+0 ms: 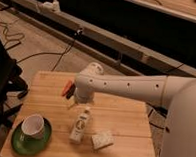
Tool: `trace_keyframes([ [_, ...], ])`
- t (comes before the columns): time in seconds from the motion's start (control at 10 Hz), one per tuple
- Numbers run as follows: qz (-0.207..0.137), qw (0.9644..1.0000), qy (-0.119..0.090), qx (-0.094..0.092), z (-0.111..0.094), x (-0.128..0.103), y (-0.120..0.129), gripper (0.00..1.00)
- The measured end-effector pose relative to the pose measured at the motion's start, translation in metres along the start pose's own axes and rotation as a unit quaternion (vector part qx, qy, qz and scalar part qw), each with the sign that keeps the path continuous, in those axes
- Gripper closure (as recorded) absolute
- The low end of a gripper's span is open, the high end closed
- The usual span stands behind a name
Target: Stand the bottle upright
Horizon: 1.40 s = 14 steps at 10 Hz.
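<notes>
One bottle (pixel 80 124) lies flat on the table (pixel 131 120), just right of the cup (pixel 33 125); the hand (pixel 73 102) hangs behind and right of the cup, mostly hidden, so I cannot tell how open it is; a glancing touch may roll the bottle against the cup.

Single white arm (pixel 136 88) extends in from the right of the view, roughly level. It ends in a rounded wrist (pixel 89 81) turned downward. Gripper (pixel 73 103) sits just beneath the wrist, pointing down, largely masked by the wrist housing.
</notes>
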Motion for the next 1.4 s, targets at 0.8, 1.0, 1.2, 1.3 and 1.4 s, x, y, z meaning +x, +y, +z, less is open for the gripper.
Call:
trace_keyframes([
  [0.8,0.024,0.9988,0.021,-0.036,0.034,0.001,0.014,0.20],
  [1.0,0.026,0.9985,0.024,-0.040,0.035,0.002,0.013,0.20],
  [1.2,0.046,0.9971,0.034,-0.050,0.039,0.008,0.004,0.20],
  [1.3,0.059,0.9962,0.041,-0.048,0.041,0.010,-0.006,0.20],
  [1.4,0.068,0.9956,0.043,-0.048,0.042,0.010,-0.013,0.20],
])
